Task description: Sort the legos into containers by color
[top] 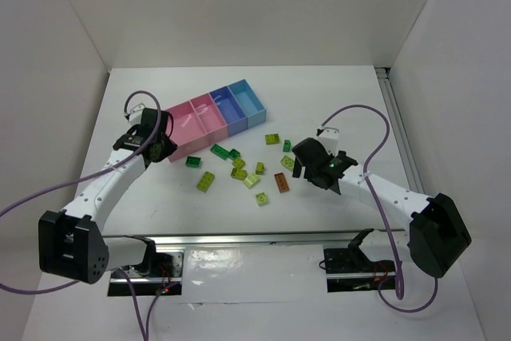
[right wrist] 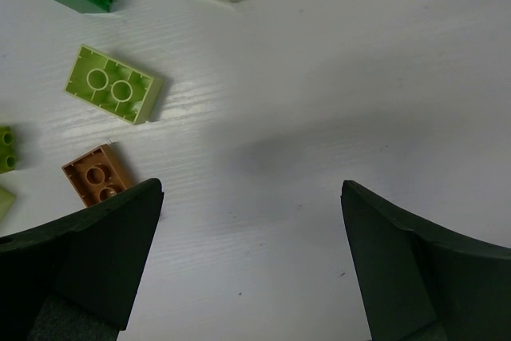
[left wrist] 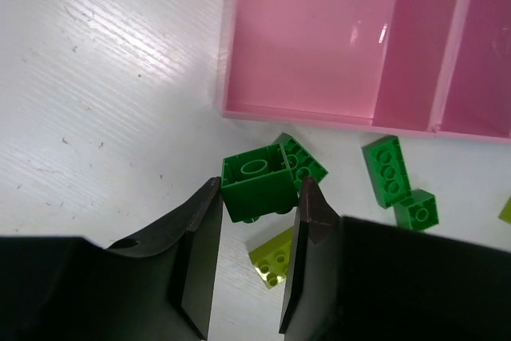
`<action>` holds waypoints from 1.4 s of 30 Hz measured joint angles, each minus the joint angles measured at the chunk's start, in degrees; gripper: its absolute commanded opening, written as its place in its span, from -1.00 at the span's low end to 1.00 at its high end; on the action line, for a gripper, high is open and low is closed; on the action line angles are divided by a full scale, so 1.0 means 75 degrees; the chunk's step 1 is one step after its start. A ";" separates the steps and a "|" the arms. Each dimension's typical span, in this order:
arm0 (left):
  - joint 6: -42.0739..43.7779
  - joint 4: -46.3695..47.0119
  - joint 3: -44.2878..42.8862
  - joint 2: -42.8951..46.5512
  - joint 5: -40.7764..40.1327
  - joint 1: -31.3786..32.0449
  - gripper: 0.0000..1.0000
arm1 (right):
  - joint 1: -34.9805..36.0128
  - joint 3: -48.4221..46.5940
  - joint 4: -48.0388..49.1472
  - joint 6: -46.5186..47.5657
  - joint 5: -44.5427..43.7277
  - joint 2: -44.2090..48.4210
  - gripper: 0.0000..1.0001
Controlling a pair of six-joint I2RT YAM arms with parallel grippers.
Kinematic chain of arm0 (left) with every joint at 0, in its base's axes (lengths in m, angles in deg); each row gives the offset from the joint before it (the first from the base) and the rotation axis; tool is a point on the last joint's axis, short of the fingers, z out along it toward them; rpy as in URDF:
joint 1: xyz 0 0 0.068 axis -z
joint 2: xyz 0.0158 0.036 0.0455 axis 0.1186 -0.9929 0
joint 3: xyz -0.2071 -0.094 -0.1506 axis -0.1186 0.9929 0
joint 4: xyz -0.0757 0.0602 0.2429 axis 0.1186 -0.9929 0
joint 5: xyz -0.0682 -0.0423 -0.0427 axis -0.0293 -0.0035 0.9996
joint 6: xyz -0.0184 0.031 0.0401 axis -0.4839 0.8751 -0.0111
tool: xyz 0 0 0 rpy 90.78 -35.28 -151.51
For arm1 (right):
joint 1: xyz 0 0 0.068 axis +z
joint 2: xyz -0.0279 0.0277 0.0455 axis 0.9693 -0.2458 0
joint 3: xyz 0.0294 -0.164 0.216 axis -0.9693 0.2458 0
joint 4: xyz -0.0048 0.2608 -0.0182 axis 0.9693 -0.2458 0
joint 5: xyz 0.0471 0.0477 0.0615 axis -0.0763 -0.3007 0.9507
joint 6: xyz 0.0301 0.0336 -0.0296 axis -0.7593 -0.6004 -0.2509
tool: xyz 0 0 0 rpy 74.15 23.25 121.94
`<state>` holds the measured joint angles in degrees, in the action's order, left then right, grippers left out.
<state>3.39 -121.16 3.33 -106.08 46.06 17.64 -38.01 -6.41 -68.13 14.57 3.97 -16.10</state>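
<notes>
The wide-open right gripper [right wrist: 251,193] partly hides an orange-brown brick [right wrist: 94,175]; the left gripper [left wrist: 260,189] pinches a dark green brick [left wrist: 255,180], hollow side showing.

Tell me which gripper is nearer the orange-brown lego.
Right. The right gripper hangs open just beside the orange-brown lego; the left gripper is far off by the pink bin, shut on a dark green lego.

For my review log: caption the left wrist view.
Left gripper pinches a dark green brick just outside the pink bin.
</notes>
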 measured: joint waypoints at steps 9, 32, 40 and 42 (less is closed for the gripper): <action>0.0242 -0.0050 -0.1664 -0.0839 0.0143 0.0035 -0.39 | 0.0000 -0.0017 0.0000 0.0017 0.0023 0.0000 1.00; 0.0396 -0.0157 -0.1320 -0.1996 -0.0122 0.1472 0.76 | 0.0137 -0.0119 0.0047 0.0015 0.0050 -0.0478 1.00; -0.0685 -0.0245 -0.0903 -0.2815 -0.0154 0.1649 0.72 | 0.0291 -0.0119 0.0076 0.0015 0.0166 -0.0621 1.00; -0.0877 -0.0227 -0.1037 -0.3127 -0.0181 0.1647 0.70 | 0.0297 -0.0119 0.0076 0.0017 0.0166 -0.0621 1.00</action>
<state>-3.19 -122.86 -4.45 -129.53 44.70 29.99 -35.78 -7.31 -67.56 14.70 5.21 -20.75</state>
